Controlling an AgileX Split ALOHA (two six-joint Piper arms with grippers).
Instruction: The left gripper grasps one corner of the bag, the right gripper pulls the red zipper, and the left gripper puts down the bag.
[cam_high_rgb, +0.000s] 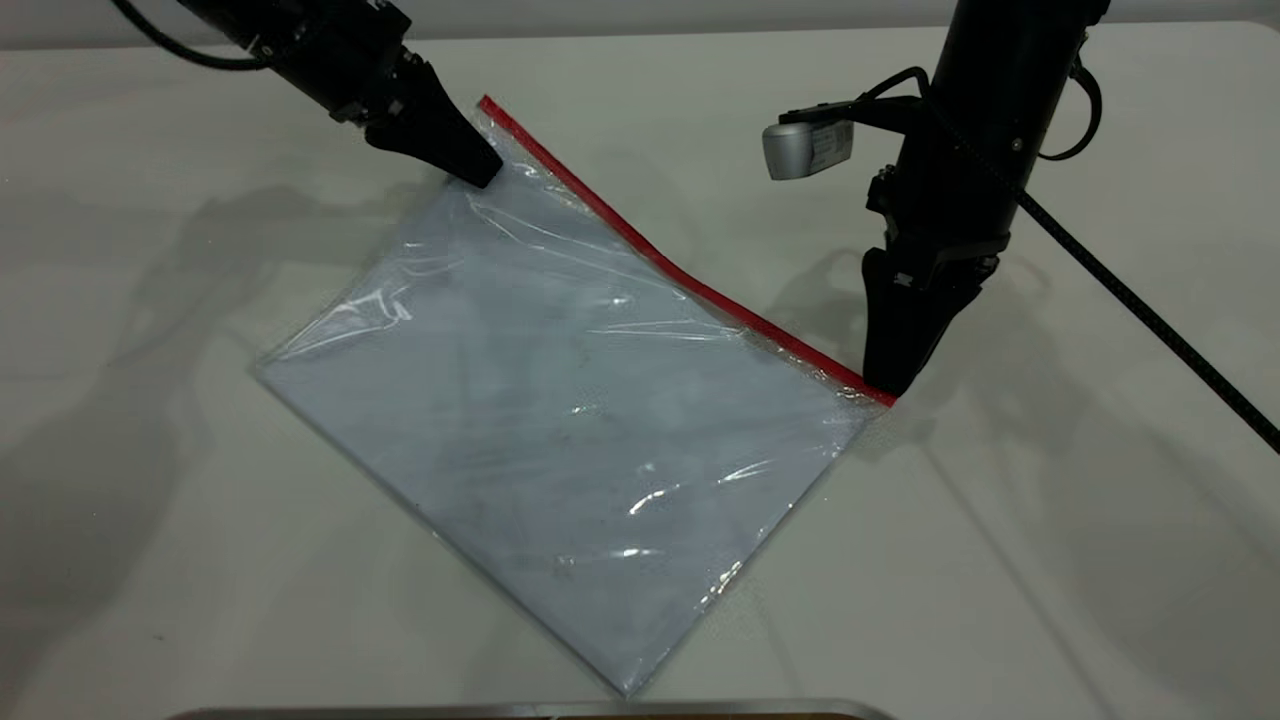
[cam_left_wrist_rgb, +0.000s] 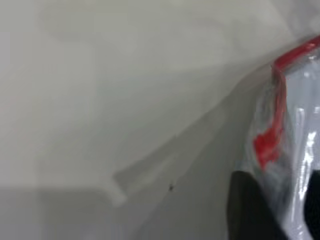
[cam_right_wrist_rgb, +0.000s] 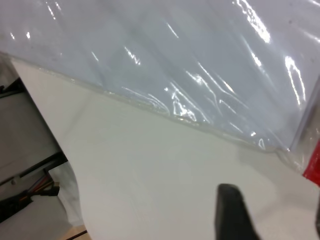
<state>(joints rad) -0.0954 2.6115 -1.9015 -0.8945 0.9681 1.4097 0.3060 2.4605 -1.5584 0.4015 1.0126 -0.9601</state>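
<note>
Metal edging runs along the bottom centre of the exterior frame, just below the nearest corner of the bag. The bag is a clear, glossy, wrinkled pouch with pale sheets inside, lying diagonally across the centre of the frame on the white table. It rests flat over most of its area; its upper corner, at upper centre-left, is raised slightly. The red zipper runs along the bag's upper-right long edge, from the raised corner down to the right-hand corner at centre right. The right gripper stands near-vertical at centre right, tips pointing down at the lower end of the red zipper, at or touching that corner. Its jaws are partly open there and still opening, not clamping the strip; in the right wrist view one dark finger shows at the bottom of the frame over bare table, with a piece of red strip at the right edge. A grey camera is mounted on that arm in the upper right. Farthest back, at upper left, the left gripper reaches in at a slant and is opening at the bag's upper corner beside the zipper's end; the left wrist view shows plastic between its dark fingers and red strip above them.
</note>
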